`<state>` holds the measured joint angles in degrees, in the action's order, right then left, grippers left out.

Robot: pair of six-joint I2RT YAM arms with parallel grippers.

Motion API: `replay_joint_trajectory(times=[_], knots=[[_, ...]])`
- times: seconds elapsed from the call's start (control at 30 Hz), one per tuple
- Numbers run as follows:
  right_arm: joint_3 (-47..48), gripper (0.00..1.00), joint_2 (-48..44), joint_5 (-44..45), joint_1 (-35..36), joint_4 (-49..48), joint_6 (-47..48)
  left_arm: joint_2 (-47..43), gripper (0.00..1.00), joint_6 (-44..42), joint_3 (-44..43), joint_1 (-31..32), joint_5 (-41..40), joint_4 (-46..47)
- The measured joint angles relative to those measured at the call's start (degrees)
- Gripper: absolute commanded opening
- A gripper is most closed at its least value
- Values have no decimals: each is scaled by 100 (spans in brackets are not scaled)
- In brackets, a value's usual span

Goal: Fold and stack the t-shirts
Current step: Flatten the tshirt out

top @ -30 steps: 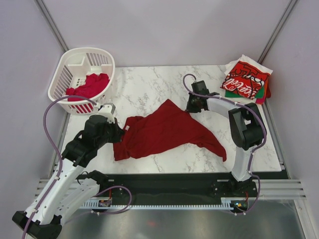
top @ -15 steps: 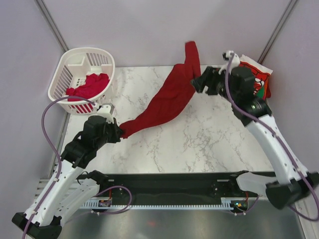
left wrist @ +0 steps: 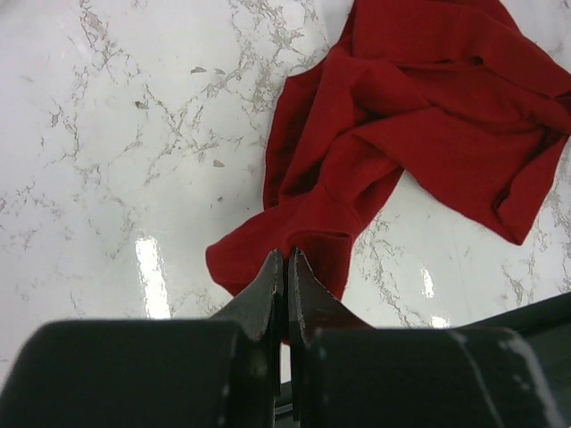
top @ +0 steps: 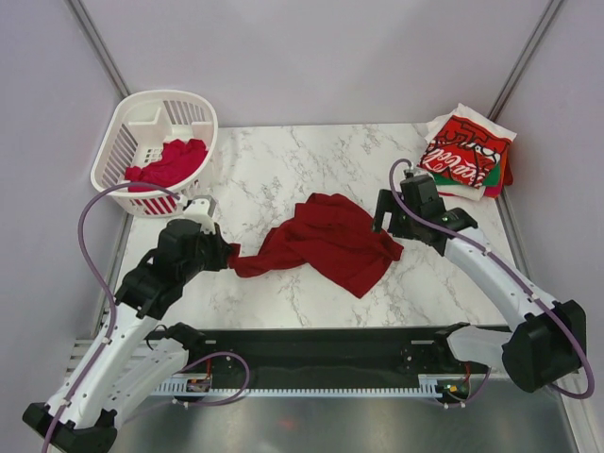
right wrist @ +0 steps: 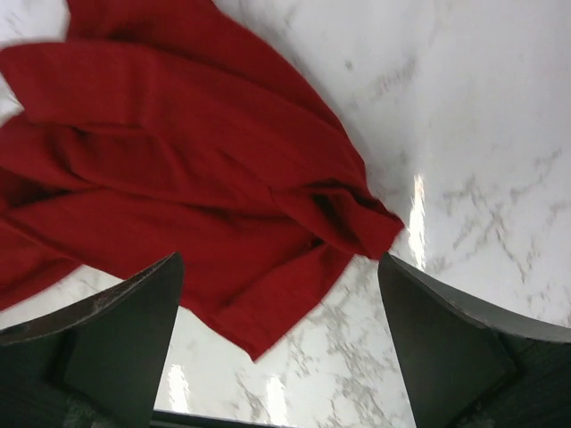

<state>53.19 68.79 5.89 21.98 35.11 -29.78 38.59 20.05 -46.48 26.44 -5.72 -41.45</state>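
- A white slotted basket [top: 142, 123] stands at the far left corner of the marble table [top: 283, 160]. A red shirt [top: 172, 160] lies bunched inside it, against the near wall.
- The left gripper [left wrist: 285, 260] is raised well above the table on the left side, just in front of the basket. Its jaws are pressed together with no gap showing. They pinch the near end of a dark red shirt [top: 330, 241], whose cloth runs up and to the right from the fingertips in the left wrist view.
- That dark red shirt lies in the middle of the table. A narrow, twisted tail of it stretches left to the left gripper. The rest is heaped in loose folds toward the right, with one flap hanging toward the near edge.
- The right gripper [right wrist: 278, 267] is at the shirt's right edge, pointing down and to the left. Its fingers are spread wide and hold nothing. In the right wrist view the rumpled cloth and bare marble show between them. The fingertips are above the cloth and do not touch it.
- A stack of folded shirts [top: 464, 153] rests at the far right corner, well apart from the shirt in the middle. The top one is red with white Coca-Cola script, and green and white edges show beneath it.
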Motion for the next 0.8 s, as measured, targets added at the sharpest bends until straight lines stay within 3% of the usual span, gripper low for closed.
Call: replay_joint_trajectory(times=[0.2, 0.43, 0.53, 0.7, 0.8], knots=[[654, 96, 446, -380, 190, -643, 107, -72, 2, 0, 0, 0, -11, 0], [702, 91, 1095, -227, 1019, -634, 101, -50, 2, 0, 0, 0, -17, 0], [560, 86, 1045, 70, 1220, -372, -125, -50, 2, 0, 0, 0, -17, 0], [70, 66, 916, 131, 1429, -92, -435, -48, 2, 0, 0, 0, -17, 0], [-31, 62, 1113, 114, 1585, 35, -498, -35, 2, 0, 0, 0, -17, 0]])
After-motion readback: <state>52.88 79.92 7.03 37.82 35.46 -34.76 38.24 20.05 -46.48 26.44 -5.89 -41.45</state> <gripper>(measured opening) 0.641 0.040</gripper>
